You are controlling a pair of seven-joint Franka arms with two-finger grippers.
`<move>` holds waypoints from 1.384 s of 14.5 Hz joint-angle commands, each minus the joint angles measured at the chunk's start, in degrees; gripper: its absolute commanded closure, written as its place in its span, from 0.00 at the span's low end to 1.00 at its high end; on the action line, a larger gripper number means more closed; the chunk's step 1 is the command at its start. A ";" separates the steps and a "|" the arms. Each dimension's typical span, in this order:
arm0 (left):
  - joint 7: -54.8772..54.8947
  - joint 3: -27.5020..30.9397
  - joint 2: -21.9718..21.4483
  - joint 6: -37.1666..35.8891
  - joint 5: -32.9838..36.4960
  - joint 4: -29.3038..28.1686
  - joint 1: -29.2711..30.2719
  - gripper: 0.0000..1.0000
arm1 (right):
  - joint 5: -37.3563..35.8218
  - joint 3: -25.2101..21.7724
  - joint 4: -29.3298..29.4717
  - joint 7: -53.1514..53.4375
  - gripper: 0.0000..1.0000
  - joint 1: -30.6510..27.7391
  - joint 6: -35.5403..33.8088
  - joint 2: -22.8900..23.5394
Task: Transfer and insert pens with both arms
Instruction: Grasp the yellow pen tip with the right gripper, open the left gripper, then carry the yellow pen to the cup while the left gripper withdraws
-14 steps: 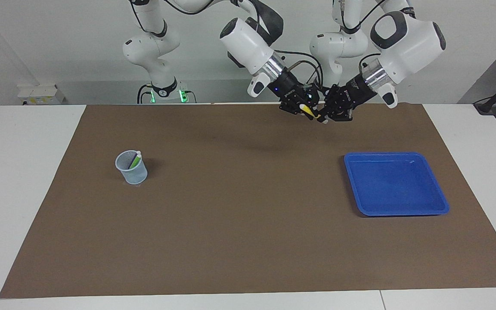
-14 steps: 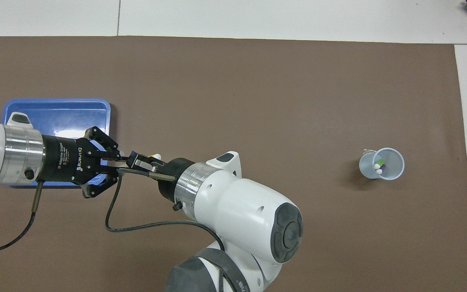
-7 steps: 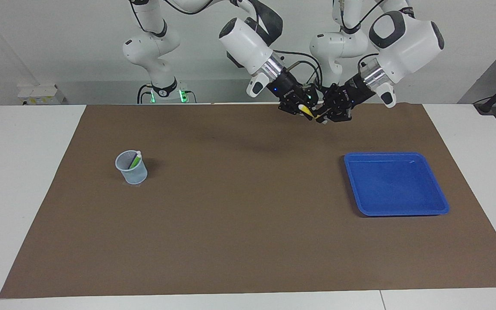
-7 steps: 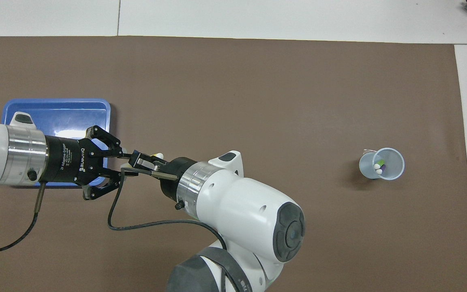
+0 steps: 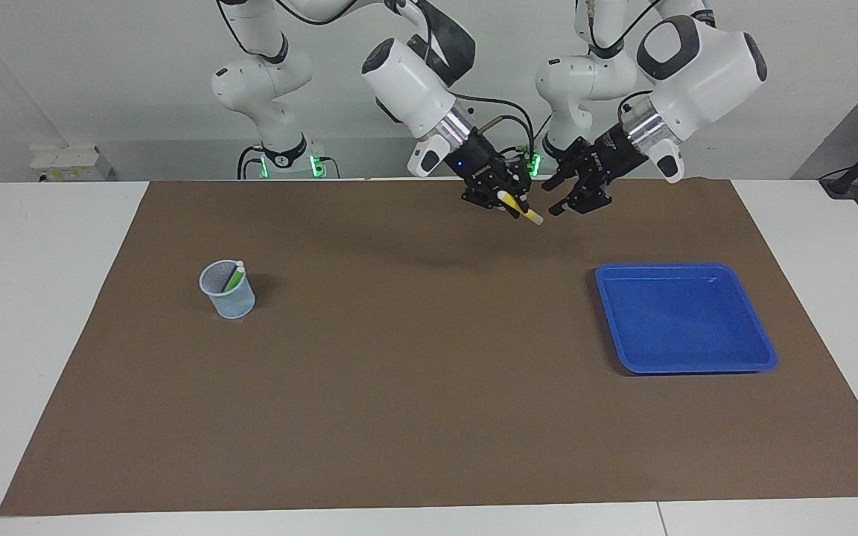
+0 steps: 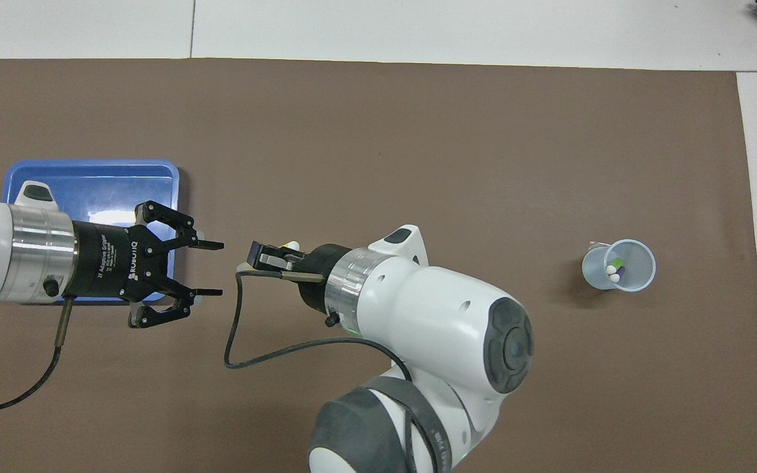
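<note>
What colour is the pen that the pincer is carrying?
Yellow, with a pale tip: the pen in the right pincer, clearest in the facing view.

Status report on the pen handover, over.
Left pincer open, empty. Right pincer shut on yellow pen. Green and purple pens in cup. Path clear.

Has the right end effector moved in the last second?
Yes. The right end effector, shut on the yellow pen, has pulled away from the blue tray toward the cup.
</note>
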 commanded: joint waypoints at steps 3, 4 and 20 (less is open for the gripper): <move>18.11 0.80 -2.58 -0.65 8.02 -3.08 -0.14 0.41 | -5.61 0.20 -2.76 -13.78 1.00 -11.72 -18.16 -7.77; 22.68 0.80 -2.58 -1.27 11.35 -3.08 -0.06 0.41 | -8.17 0.20 -2.59 -17.37 1.00 -14.53 -21.86 -8.57; 75.20 1.41 -1.43 -7.87 32.04 3.95 11.98 0.00 | -39.13 0.29 -5.55 -74.90 1.00 -43.91 -36.93 -10.33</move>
